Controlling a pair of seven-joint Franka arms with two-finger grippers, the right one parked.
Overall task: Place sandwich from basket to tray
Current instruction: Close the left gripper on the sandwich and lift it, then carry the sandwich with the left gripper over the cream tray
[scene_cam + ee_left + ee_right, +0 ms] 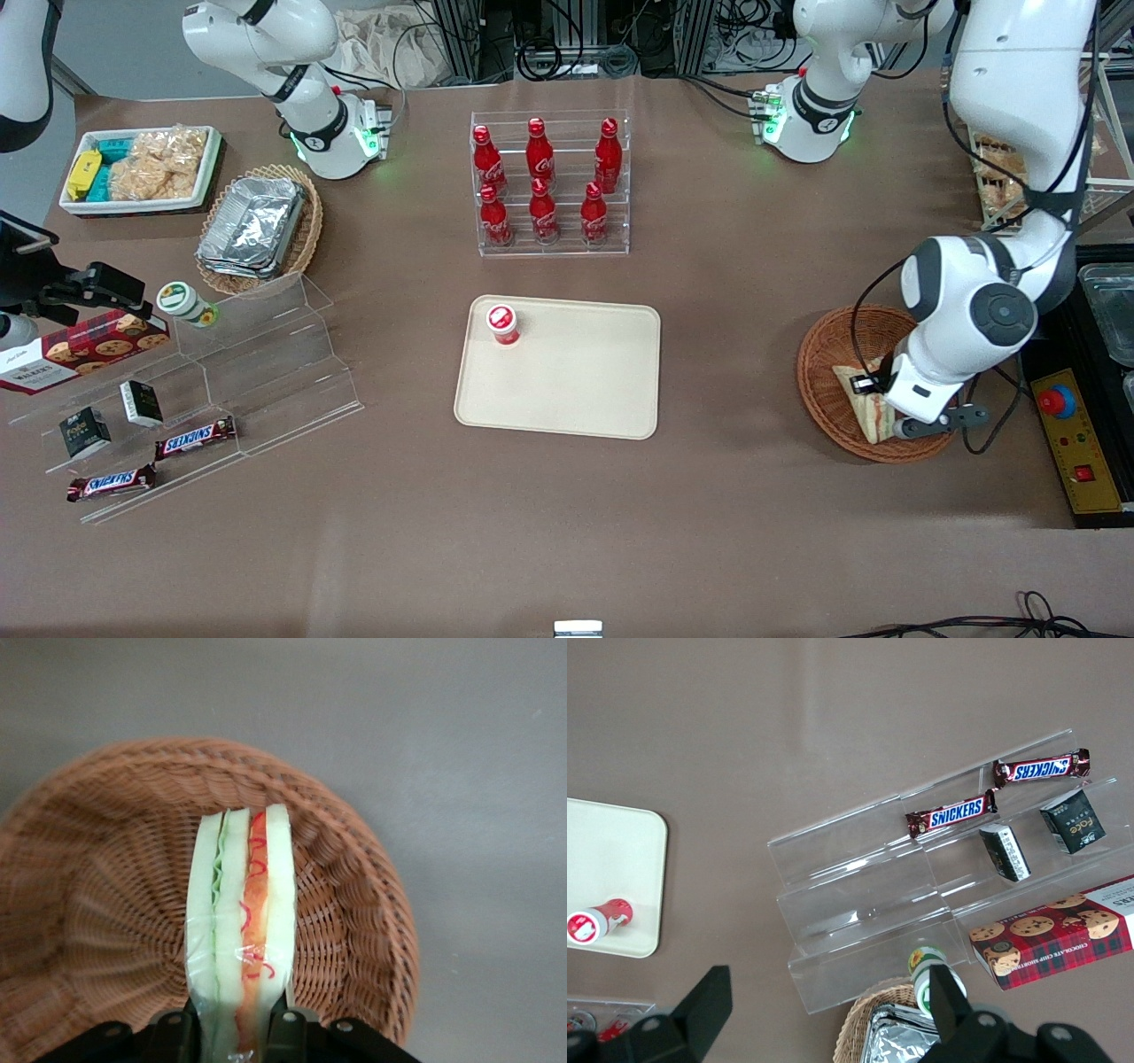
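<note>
The gripper [237,1028] is down in the basket [828,403], which sits on the worktop [567,514] toward the working arm's end. Its jaws are clamped on the sandwich [241,930], one finger [174,1032] pressed against the pale bread on one face and the other against the face next to the red filling. In the wrist view the wedge stands on edge with its cut side up, so the green and red stripes run straight along it, and it looks wrapped in clear film. The sandwich is inside the basket; whether it's resting on the weave or lifted just off it can't be told. From the front, only a bit of the wedge pokes out from under the arm's wrist.

The tray [567,390] lies flat in the middle of the worktop, well apart from the basket. A small red-capped cup [502,323] stands on its corner, the one farther from the camera and toward the parked arm's end.

Farther from the camera than the tray, a clear rack [551,239] holds six red bottles. Toward the parked arm's end there's a clear stepped shelf [266,372] with two Snickers bars [195,437], small dark boxes and a cookie box [84,347] on it.
</note>
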